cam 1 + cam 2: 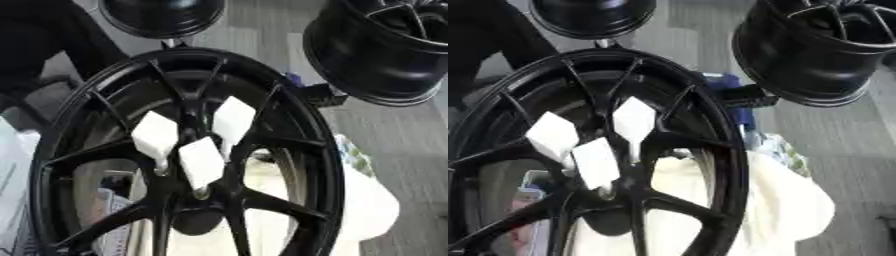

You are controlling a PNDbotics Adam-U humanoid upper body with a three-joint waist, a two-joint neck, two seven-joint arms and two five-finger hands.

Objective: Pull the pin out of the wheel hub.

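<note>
I am looking down at a black multi-spoke wheel (184,155) that is filling most of both views, and neither of my hands is showing in either eye, so I cannot say whether they are released or clenched. Three white block-shaped tags are sitting around the hub (194,192), each apparently capping a pin seated in the hub's bolt circle: the left tag (155,135), the upper tag (233,119) and the lower tag (201,162). Below the left and lower tags I am making out a short pale stem running down into the hub.

As I am judging it, the pull is not yet started: all three tagged pins are sitting in place, nothing is gripping them, and nothing is lying loose beside the wheel. What is left is the whole job, bringing a hand in, closing on one tag and drawing it out along its axis.

The right eye view is showing more of the cream cloth (785,200) lying beyond the rim, plus a blue object (732,92) past the rim's upper right. The left eye view is giving the clearer look at the hub centre. Two other black wheels, a far-left one (162,15) and a far-right one (824,50), are lying beyond.
</note>
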